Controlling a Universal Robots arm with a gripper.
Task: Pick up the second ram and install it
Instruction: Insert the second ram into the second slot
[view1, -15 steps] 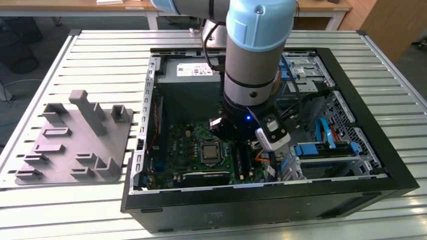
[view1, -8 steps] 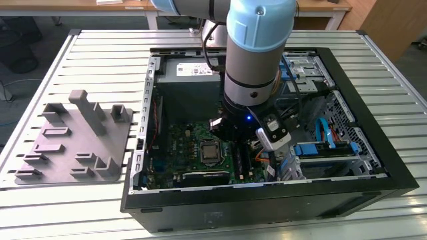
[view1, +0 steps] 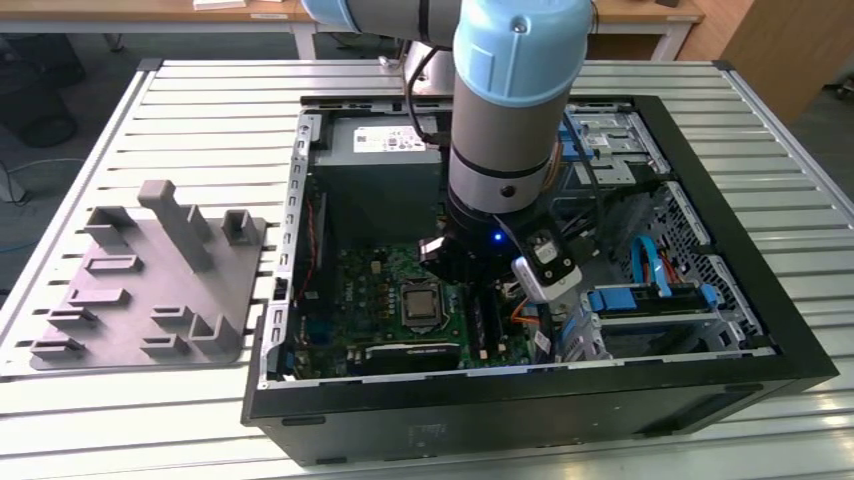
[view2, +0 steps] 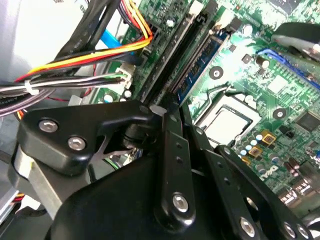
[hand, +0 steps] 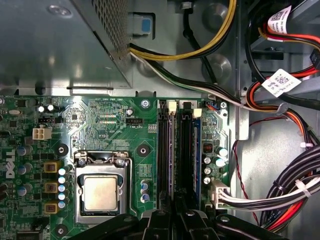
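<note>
The arm is reaching straight down into the open computer case (view1: 694, 380), which is lying on its side on the slatted table (view1: 200, 90) so the green board (hand: 107, 122) faces up and the memory slots (hand: 163, 150) can be approached from above. The pincer (hand: 179, 212) is hanging low over those slots, its black fingers (view2: 172, 150) drawn close together in line with the slot rows. A thin blue memory stick (view2: 200, 67) is standing on edge in one slot just ahead of the fingertips; I judge this to be the second ram, sitting in its slot rather than on the grey tray (view1: 147, 290) out on the table. Whether the fingers are gripping its top edge or only resting near it, I cannot tell. Bundled cables (hand: 295, 195) are lying just beside the slots, clear of the fingers.
</note>
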